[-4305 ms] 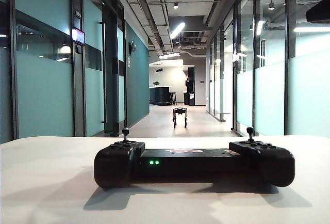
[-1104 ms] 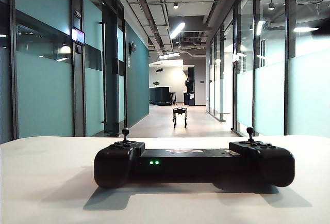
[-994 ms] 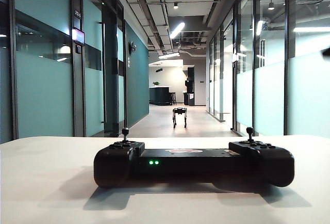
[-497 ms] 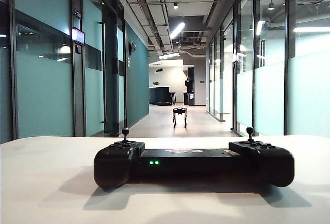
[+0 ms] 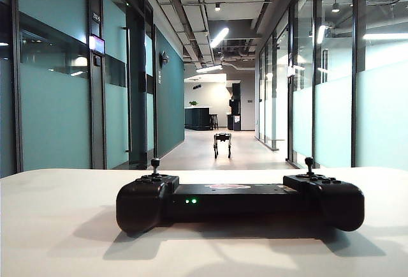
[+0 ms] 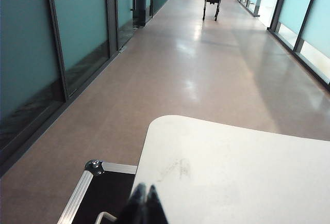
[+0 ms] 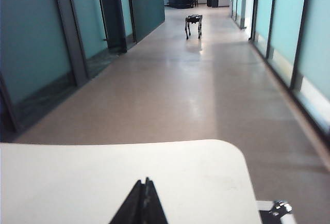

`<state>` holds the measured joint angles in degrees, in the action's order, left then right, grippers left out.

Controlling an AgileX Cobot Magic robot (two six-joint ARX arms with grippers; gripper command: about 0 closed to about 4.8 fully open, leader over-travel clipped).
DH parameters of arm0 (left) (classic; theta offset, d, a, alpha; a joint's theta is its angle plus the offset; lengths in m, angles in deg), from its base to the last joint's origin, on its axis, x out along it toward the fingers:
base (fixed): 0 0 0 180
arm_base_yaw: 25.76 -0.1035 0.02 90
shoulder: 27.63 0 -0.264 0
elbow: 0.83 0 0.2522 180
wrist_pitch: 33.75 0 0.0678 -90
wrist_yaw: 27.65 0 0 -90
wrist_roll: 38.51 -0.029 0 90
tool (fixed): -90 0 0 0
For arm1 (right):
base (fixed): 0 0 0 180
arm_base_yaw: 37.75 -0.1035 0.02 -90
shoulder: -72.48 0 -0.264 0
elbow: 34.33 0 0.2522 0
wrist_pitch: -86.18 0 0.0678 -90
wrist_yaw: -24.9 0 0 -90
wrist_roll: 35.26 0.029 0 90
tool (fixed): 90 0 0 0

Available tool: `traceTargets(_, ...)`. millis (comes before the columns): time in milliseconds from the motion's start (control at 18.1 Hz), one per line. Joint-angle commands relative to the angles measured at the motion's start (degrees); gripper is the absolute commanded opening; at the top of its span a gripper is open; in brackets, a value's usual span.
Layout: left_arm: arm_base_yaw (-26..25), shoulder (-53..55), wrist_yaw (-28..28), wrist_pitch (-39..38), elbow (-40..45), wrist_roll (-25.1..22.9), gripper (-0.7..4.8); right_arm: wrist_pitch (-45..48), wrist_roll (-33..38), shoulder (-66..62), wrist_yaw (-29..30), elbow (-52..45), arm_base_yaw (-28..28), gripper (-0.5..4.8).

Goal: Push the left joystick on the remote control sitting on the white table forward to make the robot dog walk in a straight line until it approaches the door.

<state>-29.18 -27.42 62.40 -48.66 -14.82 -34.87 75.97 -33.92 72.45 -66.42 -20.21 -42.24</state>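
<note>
White desk [image 5: 57,226] carries the remote control [image 5: 239,202], left joystick [image 5: 155,164] upright; robot dog [image 5: 222,143] stands down the corridor; left tool [image 6: 144,205] and right tool [image 7: 144,199] closed, empty, over desk edges

The remote control [image 5: 239,204] lies on the bench [image 5: 57,226], near the front edge in the exterior view. The left joystick [image 5: 155,163] stands upright on its left end. Beyond the bench, the robot dog [image 5: 222,144] stands far down the corridor floor [image 6: 196,64], between the side walls. The left gripper [image 6: 144,203] sits over the bench's left corner, the right gripper [image 7: 143,199] over the right corner.
</note>
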Motion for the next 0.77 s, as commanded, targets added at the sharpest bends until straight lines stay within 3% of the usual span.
traceTargets(55,0.0,0.0,0.0,0.3,-0.2,-0.2,-0.05,0.8,-1.4,0.2,-0.5,-0.3,0.1,0.0)
traceTargets(331,0.0,0.0,-0.1,0.3,-0.2,-0.2,-0.05,0.7,-1.4,0.2,-6.5,-0.3,0.1,0.0)
traceTargets(773,0.0,0.0,0.0,0.3,-0.2,-0.2,-0.05,0.6,-1.4,0.2,-4.5,-0.3,0.2,0.0)
